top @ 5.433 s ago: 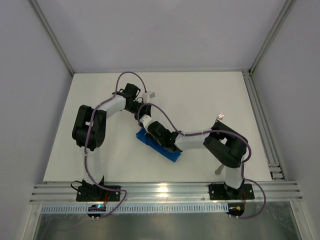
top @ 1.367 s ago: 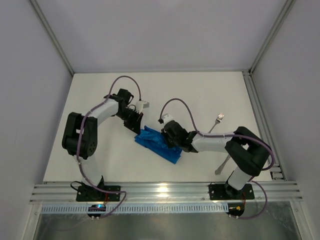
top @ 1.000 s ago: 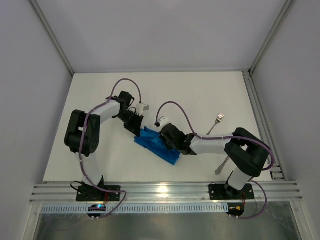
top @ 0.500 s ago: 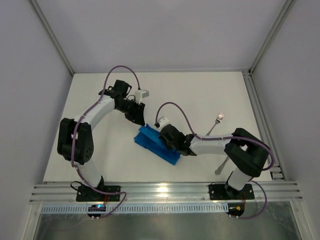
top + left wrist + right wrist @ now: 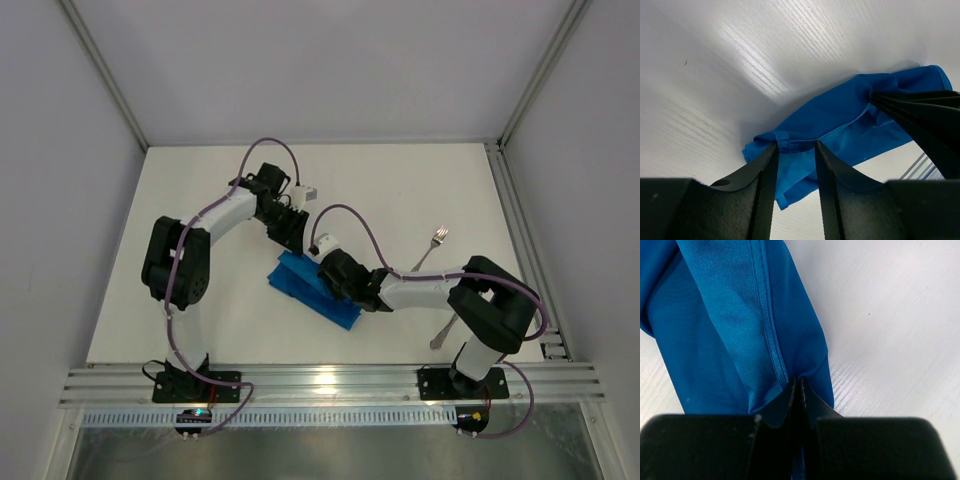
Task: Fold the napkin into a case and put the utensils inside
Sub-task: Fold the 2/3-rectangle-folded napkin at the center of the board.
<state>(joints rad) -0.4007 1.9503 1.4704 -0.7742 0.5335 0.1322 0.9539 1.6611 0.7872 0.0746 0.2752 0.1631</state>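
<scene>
Top external view: the left end effector (image 5: 291,228) has spread and drawn off the napkin (image 5: 332,308), a folded strip at the middle of the table (image 5: 420,190). The right end effector (image 5: 796,382) keeps pinching it. The fold seems done.

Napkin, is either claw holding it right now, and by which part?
The right claw is pinched shut on the napkin at a folded edge beside its hem. The left claw is open, straddling a corner without gripping.
</scene>
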